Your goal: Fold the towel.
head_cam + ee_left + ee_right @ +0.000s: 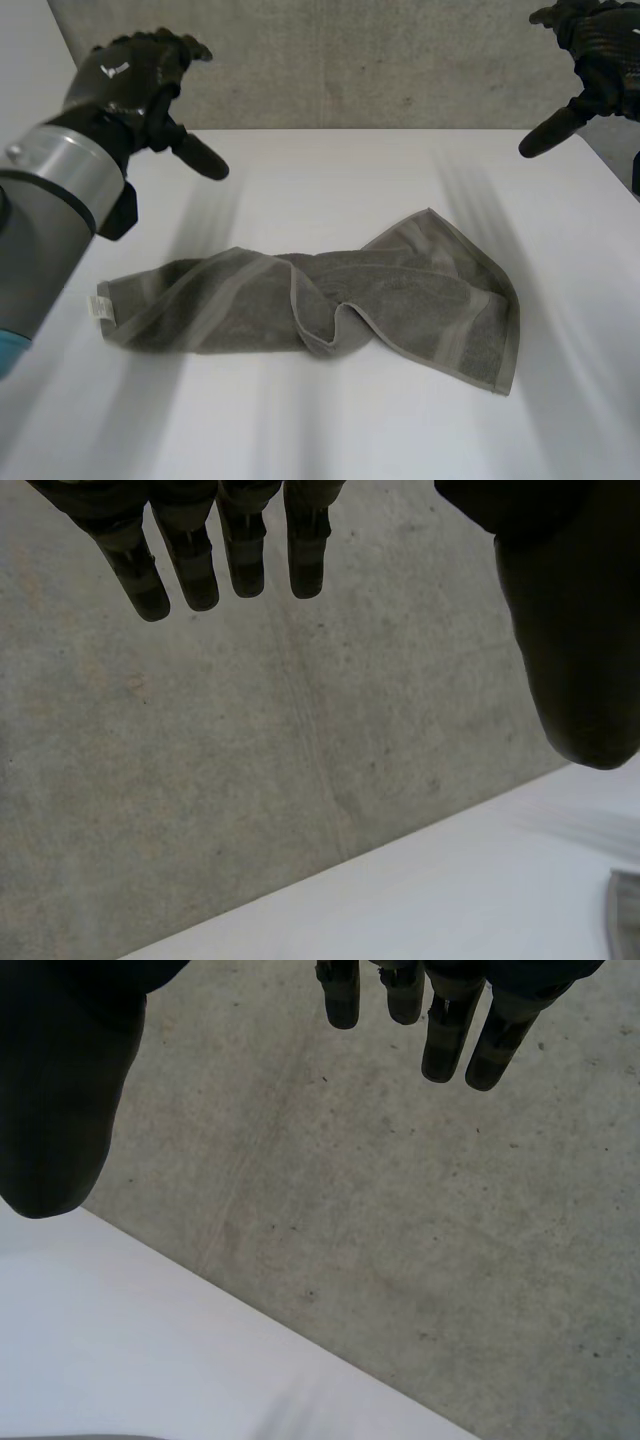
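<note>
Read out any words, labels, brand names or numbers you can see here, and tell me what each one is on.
None of it can be read.
Tag, white, sewn at a corner of the towel: too small to read.
Mark, white, on the back of the left hand: a small logo shape, no legible letters.
</note>
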